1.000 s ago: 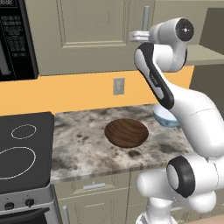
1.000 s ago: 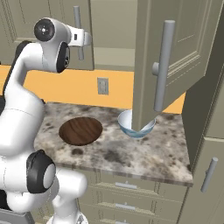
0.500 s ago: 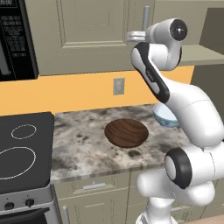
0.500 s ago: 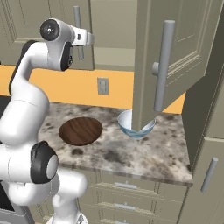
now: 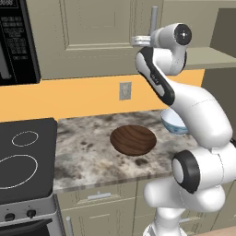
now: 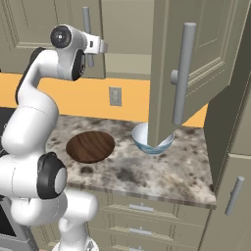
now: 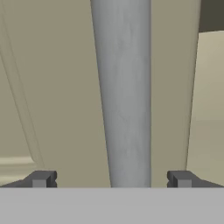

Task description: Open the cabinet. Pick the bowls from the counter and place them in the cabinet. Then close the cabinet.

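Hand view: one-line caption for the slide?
Open gripper, dark fingertips astride the vertical silver bar handle of the closed beige-olive panelled cabinet door, not yet closed on it.

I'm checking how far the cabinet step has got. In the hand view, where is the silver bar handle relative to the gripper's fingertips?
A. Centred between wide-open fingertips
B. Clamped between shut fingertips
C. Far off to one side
A: the silver bar handle runs between the fingertips of the gripper, which stand wide apart with gaps on both sides.
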